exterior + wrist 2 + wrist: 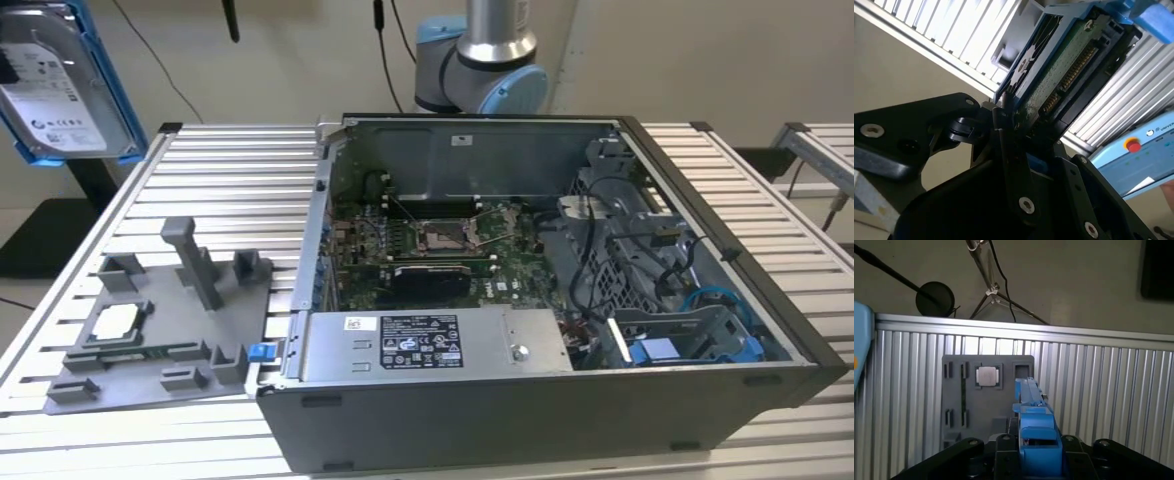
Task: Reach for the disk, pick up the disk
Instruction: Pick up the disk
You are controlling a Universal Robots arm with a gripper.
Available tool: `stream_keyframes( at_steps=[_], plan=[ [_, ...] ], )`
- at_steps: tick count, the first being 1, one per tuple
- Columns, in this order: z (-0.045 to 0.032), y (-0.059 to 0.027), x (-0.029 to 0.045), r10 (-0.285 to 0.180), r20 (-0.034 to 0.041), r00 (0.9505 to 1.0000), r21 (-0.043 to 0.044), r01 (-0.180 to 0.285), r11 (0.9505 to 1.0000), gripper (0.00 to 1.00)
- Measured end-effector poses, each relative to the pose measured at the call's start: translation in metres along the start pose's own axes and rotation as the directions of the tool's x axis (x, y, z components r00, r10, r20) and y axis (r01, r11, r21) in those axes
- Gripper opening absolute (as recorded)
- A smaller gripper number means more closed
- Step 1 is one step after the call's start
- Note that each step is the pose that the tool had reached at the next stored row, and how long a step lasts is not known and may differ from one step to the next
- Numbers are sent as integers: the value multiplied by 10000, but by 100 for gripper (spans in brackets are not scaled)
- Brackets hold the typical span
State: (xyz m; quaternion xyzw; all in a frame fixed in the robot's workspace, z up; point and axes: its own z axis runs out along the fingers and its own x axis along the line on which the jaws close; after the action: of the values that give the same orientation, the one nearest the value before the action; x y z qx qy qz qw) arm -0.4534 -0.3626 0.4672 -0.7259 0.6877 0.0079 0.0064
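Note:
The disk (pixel 60 90), a silver drive with a white label in a bright blue frame, hangs in the air at the top of the exterior view's left, well above the table. In the second wrist view its green circuit board side (pixel 1064 75) sits clamped between the black fingers (pixel 1004 125) of my gripper (pixel 1019 117). In the first wrist view the disk (pixel 1034 425) shows edge-on as a blue frame rising out of the gripper (pixel 1036 450), high over the table.
An open computer case (pixel 534 300) takes up the middle of the slatted aluminium table (pixel 227 180). A grey fixture tray (pixel 160 330) with a small silver chip (pixel 110 322) lies on the exterior view's left. The arm's base (pixel 478 70) stands behind the case.

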Motion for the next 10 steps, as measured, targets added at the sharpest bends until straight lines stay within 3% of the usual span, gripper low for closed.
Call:
stream_keyframes(
  at_steps=[10],
  plan=[
    [-93, 0, -2, 0, 0, 10000, 0, 0, 10000, 0]
  ],
)
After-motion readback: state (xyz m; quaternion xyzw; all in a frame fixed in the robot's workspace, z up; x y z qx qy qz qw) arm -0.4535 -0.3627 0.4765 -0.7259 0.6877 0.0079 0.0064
